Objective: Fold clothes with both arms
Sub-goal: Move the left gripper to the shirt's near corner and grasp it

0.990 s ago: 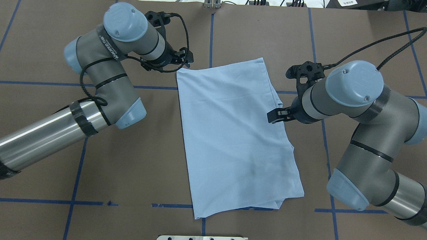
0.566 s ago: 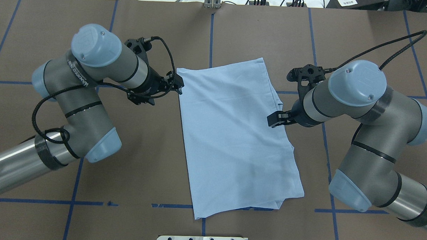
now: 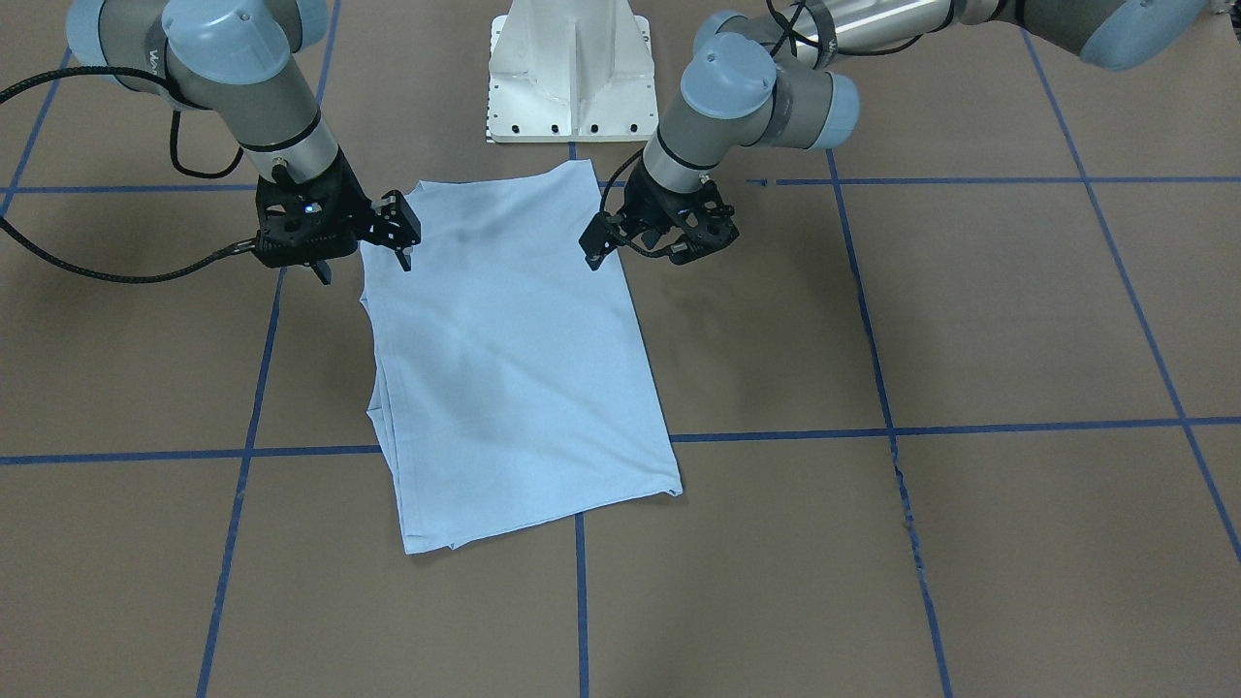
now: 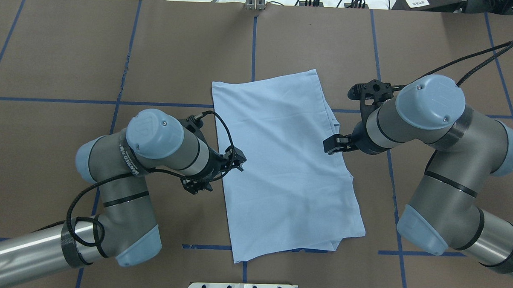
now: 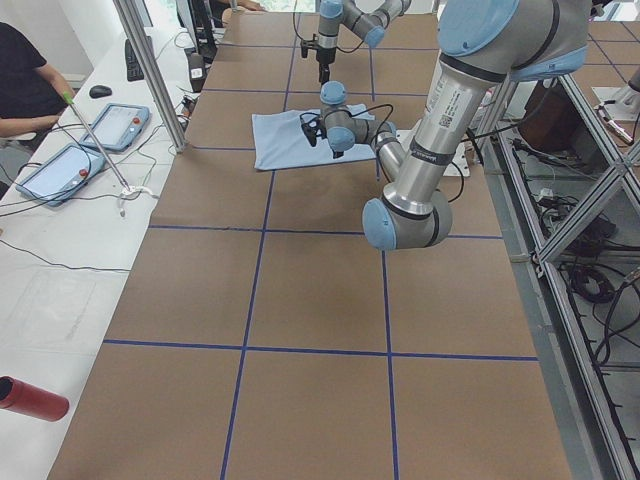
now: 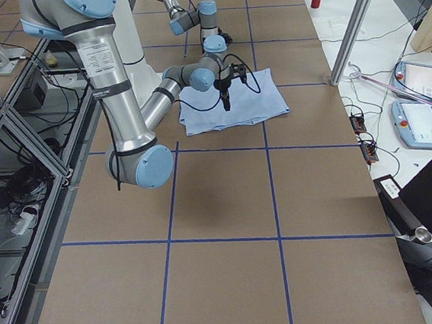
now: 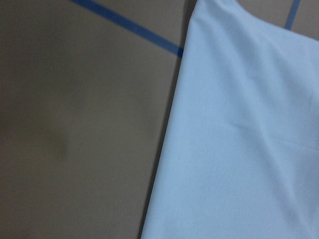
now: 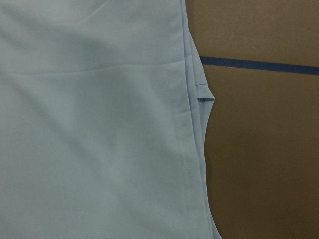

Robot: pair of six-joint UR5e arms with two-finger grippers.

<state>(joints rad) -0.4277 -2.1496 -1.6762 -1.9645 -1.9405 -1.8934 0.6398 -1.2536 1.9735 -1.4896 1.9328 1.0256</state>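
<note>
- Close to the base, the T-shirt lies flat on the table, folded into a long strip.
- Left gripper at its left edge, grip unreadable: pinch every layer.
- Right gripper opposite, unreadable too: lift level together.

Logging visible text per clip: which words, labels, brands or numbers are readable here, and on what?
Nothing reads clearly.
Lettering on the left arm: warped, unreadable.
White label beyond the table's far edge: too small.
Shirt: no text showing.
</note>
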